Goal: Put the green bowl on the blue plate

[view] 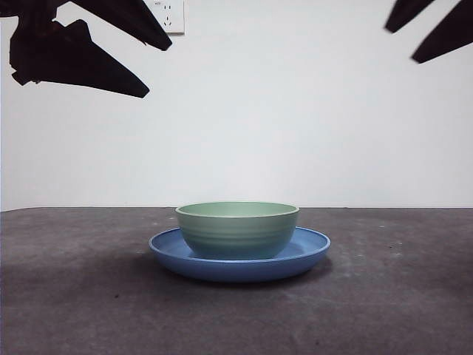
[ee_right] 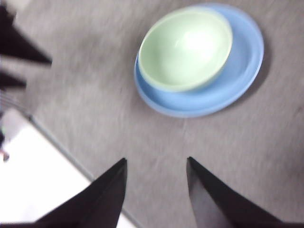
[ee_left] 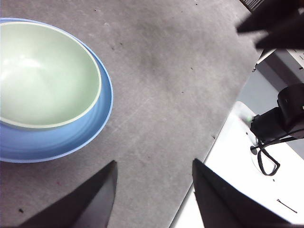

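the green bowl sits upright, mouth up, on the blue plate at mid-table, round with no long axis, while the left gripper and right gripper hang well apart from it, both part open and holding nothing.

I see the green bowl, pale mint with faint horizontal ridges on its outer wall and a lighter rim, standing upright and empty on the blue plate. From the wrist views I note the bowl sits off-centre, leaving a wider band of the plate showing on one side. The plate, glossy and shallow, lies flat on the grey tabletop.
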You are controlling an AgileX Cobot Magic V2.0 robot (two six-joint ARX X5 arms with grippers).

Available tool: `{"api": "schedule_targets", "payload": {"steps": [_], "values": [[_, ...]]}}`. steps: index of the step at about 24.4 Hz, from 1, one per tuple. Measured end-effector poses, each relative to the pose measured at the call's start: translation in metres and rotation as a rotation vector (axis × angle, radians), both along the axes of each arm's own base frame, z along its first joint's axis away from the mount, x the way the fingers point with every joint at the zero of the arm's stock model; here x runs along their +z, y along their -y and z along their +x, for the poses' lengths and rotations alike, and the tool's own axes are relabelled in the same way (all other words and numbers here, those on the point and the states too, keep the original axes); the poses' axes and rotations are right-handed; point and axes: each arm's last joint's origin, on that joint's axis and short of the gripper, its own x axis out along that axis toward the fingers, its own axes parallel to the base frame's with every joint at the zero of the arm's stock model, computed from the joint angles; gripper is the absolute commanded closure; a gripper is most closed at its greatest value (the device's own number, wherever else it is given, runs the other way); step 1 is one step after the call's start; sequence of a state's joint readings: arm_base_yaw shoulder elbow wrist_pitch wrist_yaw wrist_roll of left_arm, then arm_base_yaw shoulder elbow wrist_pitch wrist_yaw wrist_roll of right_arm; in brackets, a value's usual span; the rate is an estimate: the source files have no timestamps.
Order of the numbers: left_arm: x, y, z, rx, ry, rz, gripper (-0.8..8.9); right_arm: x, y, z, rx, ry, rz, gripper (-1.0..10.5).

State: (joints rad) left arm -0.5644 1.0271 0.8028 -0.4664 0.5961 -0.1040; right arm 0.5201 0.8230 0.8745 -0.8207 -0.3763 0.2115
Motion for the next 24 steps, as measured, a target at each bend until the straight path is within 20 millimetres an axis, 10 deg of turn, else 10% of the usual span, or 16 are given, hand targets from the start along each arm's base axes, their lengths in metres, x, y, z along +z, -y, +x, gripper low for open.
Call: {"api": "schedule_targets", "payload": {"steps": [24], "values": [[-0.0005, -0.0007, 0.0012, 0.046, 0.005, 0.024, 5.66, 0.0003, -0.0003, -0.0123, 0.004, 0.044, -0.085, 7.5]]}}
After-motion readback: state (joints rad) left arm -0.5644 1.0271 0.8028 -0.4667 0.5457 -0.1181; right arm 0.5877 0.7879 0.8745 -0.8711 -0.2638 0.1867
